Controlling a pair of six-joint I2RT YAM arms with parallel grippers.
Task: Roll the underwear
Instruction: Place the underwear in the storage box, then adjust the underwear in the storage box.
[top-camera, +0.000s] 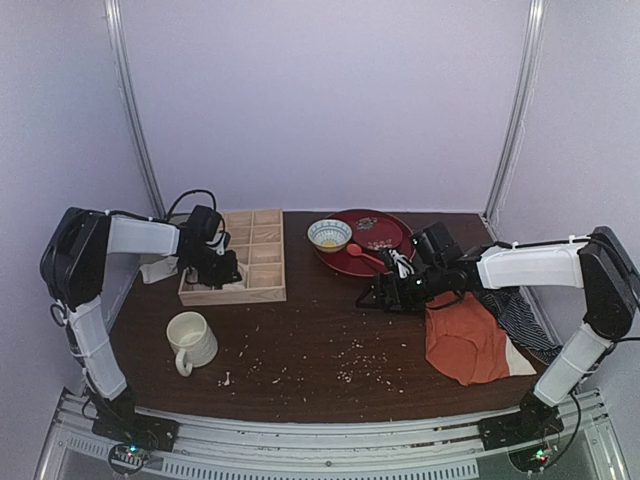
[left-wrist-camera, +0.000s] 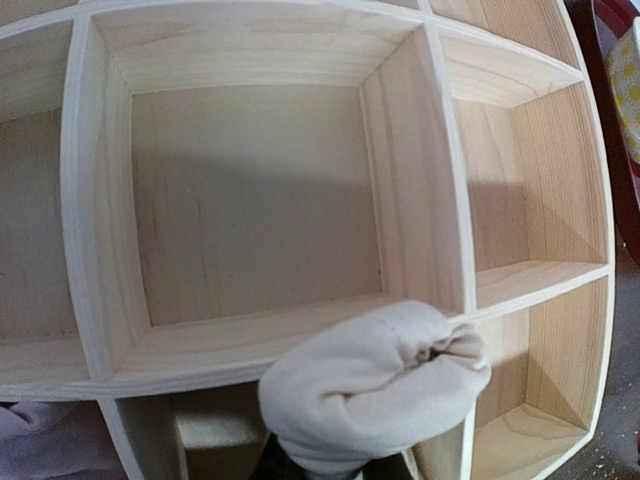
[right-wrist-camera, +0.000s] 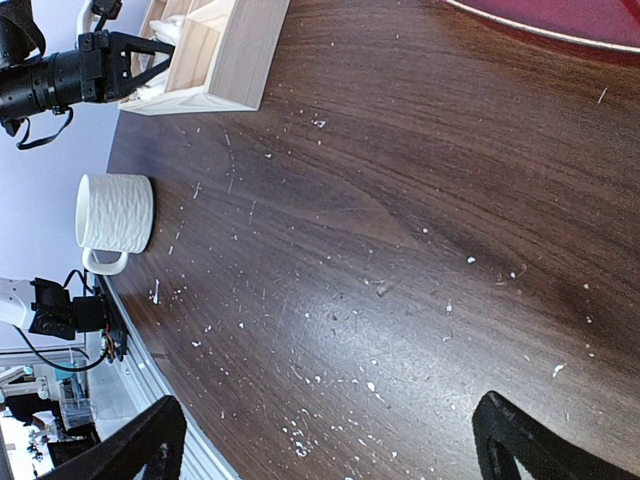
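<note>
1. Left gripper (top-camera: 218, 268), centre left: fingers nearly closed, clamping the rolled underwear (left-wrist-camera: 375, 385) over the wooden tray (left-wrist-camera: 415, 160), at the wrist view's bottom centre.
2. Right gripper (right-wrist-camera: 330, 405): fingers spread wide, holding nothing, above the crumb-strewn table (right-wrist-camera: 400, 200).
3. Mug (top-camera: 192, 340), lower left; orange garment (top-camera: 465, 340), lower right.

Dark table (top-camera: 300, 335), white mug (top-camera: 192, 340), compartment box (top-camera: 262, 272), red plate (top-camera: 396, 224), orange garment (top-camera: 465, 345)

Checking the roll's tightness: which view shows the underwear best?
Left wrist: the rolled underwear fills the foreground, in the left gripper, over the wooden tray. Top external mostly hides it behind that gripper; right wrist shows only a pale bit.
</note>
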